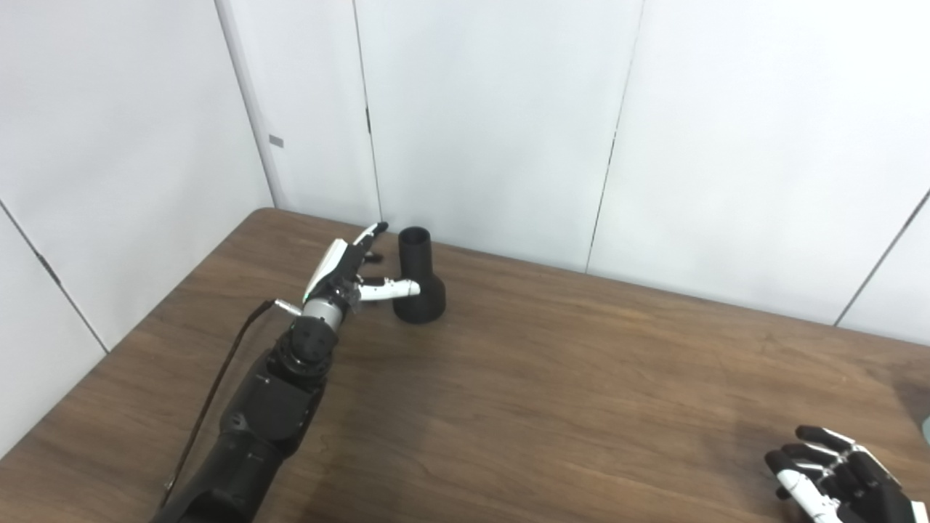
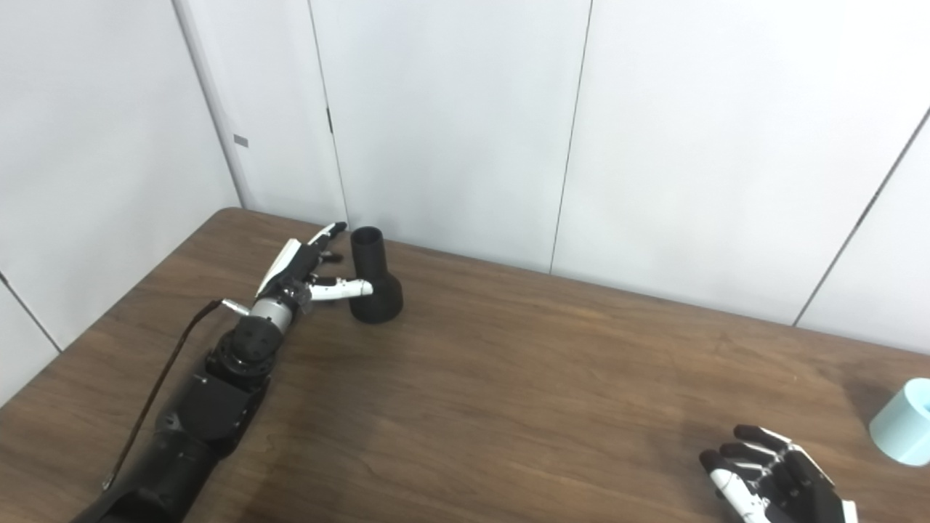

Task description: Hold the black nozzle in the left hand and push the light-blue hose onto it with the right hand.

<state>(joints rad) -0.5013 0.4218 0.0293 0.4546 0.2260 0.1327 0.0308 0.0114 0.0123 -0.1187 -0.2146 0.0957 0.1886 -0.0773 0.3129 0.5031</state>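
Note:
The black nozzle [image 1: 418,276] stands upright on the wooden table [image 1: 552,378] near its far left, wide base down and narrow neck up. My left hand [image 1: 352,272] is open right beside it on its left, thumb reaching across the front of the nozzle and fingers spread behind its neck; I cannot tell whether it touches. The light-blue hose [image 2: 903,421] stands at the right edge of the right eye view, cut off by the frame. My right hand [image 2: 774,472] rests open low at the front right, well left of the hose.
White wall panels [image 1: 494,123] rise just behind the table's far edge, close behind the nozzle. A dark cable [image 1: 218,392] runs along my left forearm. Bare wood spans the stretch between the two hands.

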